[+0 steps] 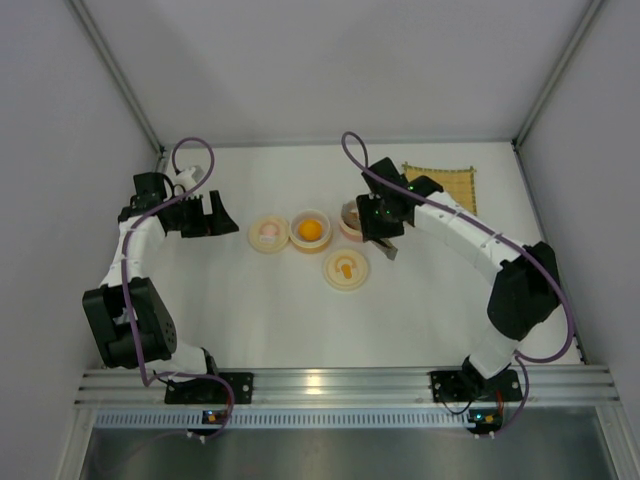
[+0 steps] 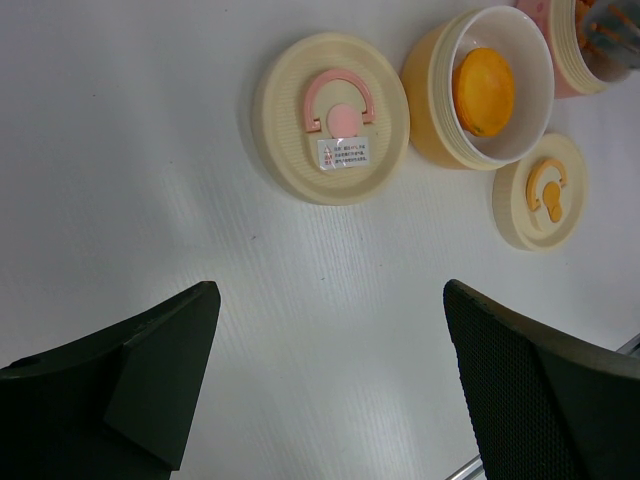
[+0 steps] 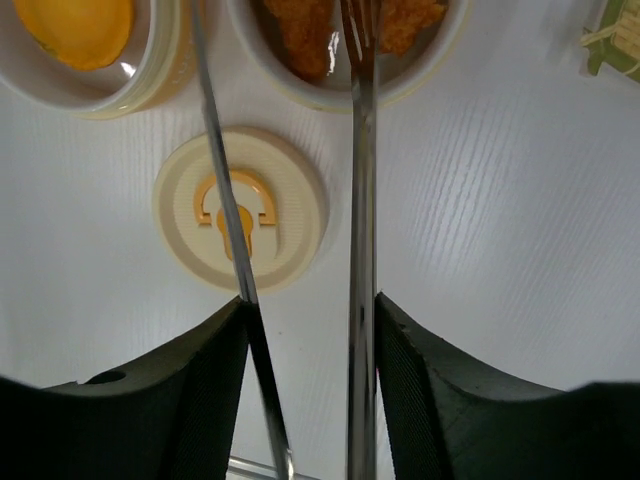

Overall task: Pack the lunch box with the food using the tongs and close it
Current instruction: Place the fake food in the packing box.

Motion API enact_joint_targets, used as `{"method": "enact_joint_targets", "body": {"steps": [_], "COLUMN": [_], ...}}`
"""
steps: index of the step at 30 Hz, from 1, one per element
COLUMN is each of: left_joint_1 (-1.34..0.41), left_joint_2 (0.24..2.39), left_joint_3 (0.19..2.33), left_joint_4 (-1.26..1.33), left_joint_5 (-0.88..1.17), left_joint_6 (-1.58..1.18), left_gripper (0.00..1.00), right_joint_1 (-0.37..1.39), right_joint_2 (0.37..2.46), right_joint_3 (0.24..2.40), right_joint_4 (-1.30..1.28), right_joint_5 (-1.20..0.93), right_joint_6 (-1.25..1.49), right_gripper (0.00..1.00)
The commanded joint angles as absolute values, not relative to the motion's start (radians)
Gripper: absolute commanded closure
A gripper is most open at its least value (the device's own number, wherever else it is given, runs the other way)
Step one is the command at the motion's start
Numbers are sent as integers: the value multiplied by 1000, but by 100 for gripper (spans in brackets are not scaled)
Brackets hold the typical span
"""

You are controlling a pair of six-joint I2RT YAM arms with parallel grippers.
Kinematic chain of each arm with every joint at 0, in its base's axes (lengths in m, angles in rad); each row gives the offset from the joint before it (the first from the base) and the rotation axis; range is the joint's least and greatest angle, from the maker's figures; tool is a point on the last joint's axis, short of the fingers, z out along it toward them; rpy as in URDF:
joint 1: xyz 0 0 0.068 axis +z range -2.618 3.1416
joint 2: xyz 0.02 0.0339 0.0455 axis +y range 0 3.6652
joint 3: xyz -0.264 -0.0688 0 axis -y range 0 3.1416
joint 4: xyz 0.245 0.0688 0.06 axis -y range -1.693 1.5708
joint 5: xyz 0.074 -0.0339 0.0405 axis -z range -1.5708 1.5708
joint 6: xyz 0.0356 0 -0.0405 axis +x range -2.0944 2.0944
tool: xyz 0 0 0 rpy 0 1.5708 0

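My right gripper [image 3: 312, 320] is shut on the silver tongs [image 3: 362, 200], one thin arm against each finger. The tong tips reach over the pink bowl [image 2: 565, 75], where brown fried food [image 3: 300, 30] lies; the tips stand apart. Left of it a pale yellow bowl [image 1: 296, 240] holds an orange lump [image 1: 311, 230]. A cream lid with a pink handle [image 1: 267, 233] lies furthest left, and a cream lid with an orange handle [image 1: 346, 268] lies nearer me. My left gripper [image 2: 330, 300] hangs wide open over bare table, left of the lids, holding nothing.
A yellow woven mat [image 1: 440, 185] lies at the back right, behind the right arm. White walls close in the table on three sides, and a metal rail [image 1: 340, 385] runs along the near edge.
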State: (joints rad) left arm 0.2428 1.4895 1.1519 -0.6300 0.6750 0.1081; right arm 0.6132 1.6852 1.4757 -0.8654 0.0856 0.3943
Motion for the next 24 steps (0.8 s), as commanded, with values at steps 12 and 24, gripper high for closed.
{"method": "enact_joint_targets", "body": {"steps": [12, 24], "left_joint_1": [249, 249], "left_joint_2": [1468, 1443], "left_joint_3": [1169, 1167], "left_joint_4": [-614, -629], "left_joint_5": [695, 673], "left_joint_6": [123, 146], "left_gripper": [2, 2], "right_joint_1": [643, 637], "right_joint_2": [1651, 1578], "right_joint_3": [1558, 1629], "right_joint_4": [-818, -859], "right_joint_5": [109, 221], "right_joint_6": [380, 305], "right_gripper": [45, 60]}}
